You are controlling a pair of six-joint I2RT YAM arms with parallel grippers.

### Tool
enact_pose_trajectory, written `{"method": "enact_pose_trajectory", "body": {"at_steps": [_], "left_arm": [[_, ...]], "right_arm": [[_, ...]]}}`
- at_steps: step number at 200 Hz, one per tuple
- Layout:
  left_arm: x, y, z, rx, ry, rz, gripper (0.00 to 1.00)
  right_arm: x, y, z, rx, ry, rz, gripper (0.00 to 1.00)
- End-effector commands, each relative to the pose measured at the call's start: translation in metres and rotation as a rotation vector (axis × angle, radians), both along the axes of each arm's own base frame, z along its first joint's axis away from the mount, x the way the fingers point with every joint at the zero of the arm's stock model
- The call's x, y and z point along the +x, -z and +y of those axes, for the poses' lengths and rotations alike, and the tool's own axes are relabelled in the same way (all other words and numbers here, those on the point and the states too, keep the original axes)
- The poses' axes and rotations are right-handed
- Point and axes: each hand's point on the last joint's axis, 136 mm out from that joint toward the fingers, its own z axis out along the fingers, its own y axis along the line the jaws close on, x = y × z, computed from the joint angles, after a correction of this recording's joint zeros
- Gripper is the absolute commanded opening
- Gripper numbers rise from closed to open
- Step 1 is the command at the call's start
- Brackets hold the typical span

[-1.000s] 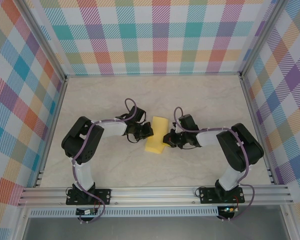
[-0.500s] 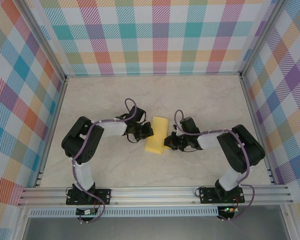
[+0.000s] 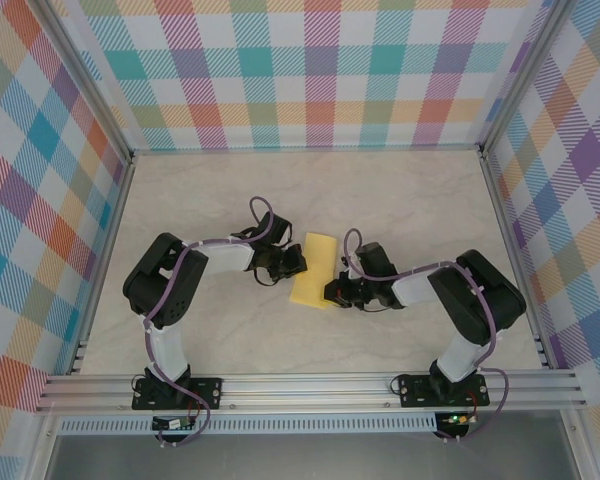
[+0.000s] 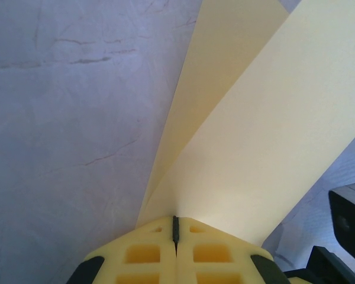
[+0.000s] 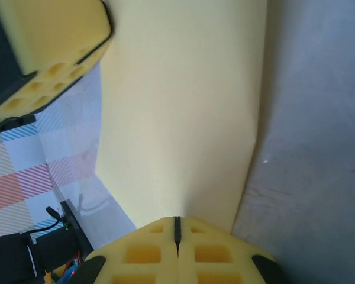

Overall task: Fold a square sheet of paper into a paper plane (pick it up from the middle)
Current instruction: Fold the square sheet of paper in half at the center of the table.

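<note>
Bright checked walls (image 3: 320, 70) stand around a pale stone table (image 3: 180, 200). Two black arms reach in from the near edge, the left arm (image 3: 170, 290) and the right arm (image 3: 475, 290). The yellow paper (image 3: 315, 262) lies in the middle of the table, between the two grippers. It is folded over, so two layers open out like a book. The left gripper (image 3: 292, 265) is at the paper's left edge, with its yellow pads (image 4: 148, 254) pressed together and pinching the paper. The right gripper (image 3: 330, 293) is at the near right corner, squeezed tight on the paper too.
</note>
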Motion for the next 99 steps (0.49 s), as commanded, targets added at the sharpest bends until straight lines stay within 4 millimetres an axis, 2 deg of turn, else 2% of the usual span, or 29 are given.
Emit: {"method": "enact_pose_trajectory", "body": {"at_steps": [1,25,75,99], "left_arm": [[-0.023,0.028,0.013,0.084,0.013,0.074,0.00],[-0.023,0.029,0.013,0.082,0.014,0.076,0.00],[-0.023,0.028,0.012,0.081,0.015,0.076,0.00],[-0.023,0.030,0.013,0.084,0.015,0.077,0.00]], "right_arm": [[-0.006,0.015,-0.006,-0.027,0.009,0.010,0.04],[-0.006,0.012,-0.004,-0.010,0.005,0.010,0.04],[-0.001,-0.026,0.004,0.045,-0.016,-0.062,0.05],[-0.007,-0.024,0.006,0.037,-0.035,-0.055,0.05]]}}
